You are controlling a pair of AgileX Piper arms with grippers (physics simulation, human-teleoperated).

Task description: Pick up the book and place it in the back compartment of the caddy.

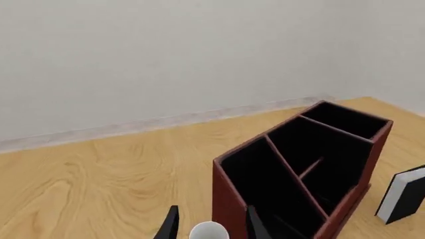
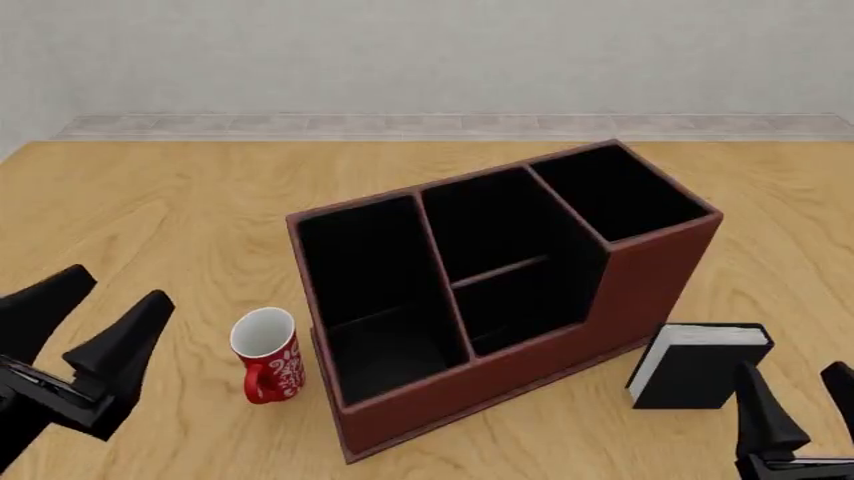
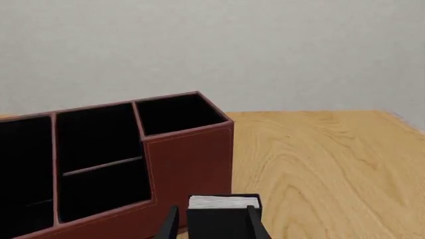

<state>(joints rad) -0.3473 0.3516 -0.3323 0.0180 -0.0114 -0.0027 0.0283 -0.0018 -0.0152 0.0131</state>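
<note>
The black book (image 2: 701, 365) stands upright on the table beside the caddy's (image 2: 534, 365) taller end; it also shows at the edge of the left wrist view as the book (image 1: 401, 194). My right gripper (image 2: 790, 375) is open just in front of it, and in the right wrist view its fingers (image 3: 171, 224) flank the book (image 3: 222, 214). The back compartment (image 2: 527, 300) is the small middle cell behind the low wall, seen as the back compartment (image 3: 99, 191) from the right wrist. At the table's left, my left gripper (image 2: 120, 290) is open and holds nothing.
A red-and-white mug (image 2: 267, 355) stands left of the caddy, and its rim (image 1: 209, 231) shows between the left fingers. Bare wooden table (image 2: 160, 200) lies left of and behind the caddy. A wall closes the far side.
</note>
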